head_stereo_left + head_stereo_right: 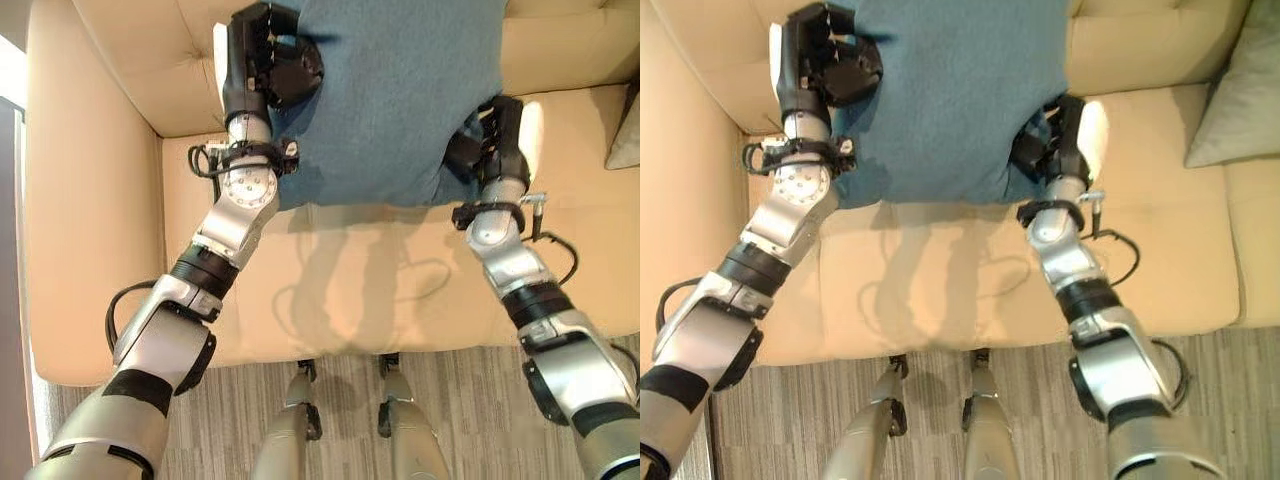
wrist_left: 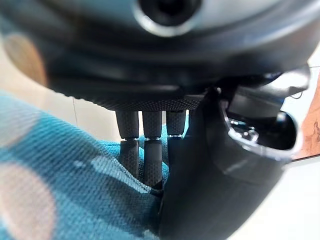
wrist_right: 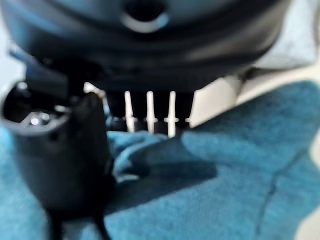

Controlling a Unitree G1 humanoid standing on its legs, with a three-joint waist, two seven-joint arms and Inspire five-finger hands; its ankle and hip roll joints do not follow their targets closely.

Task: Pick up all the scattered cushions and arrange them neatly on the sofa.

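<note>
Left hand fingers curled into the teal fabric of the blue cushion, thumb on the near face, so the fabric is pinched at the cushion's left edge, up near its top. Left wrist view confirms it: fingers dug into the weave, thumb closed alongside them. Right hand grips the cushion's lower right corner, fingers wrapped round the fabric with the thumb pressing from the near side; the cloth bunches at that spot in the right wrist view. Both hands closed on the same cushion, one per side, left higher than right. Cushion is held flat-faced toward the camera in front of the sofa backrest, its lower edge above the seat and casting a shadow onto the seat cushion below; cannot tell whether its top touches the backrest. It sits over the sofa's left seat, close to the left armrest. Sofa is cream/beige with a tufted back. A second, grey cushion leans on the next seat toward the sofa's right end, well apart from the blue one. Grey striped carpet runs along the sofa's front edge.
</note>
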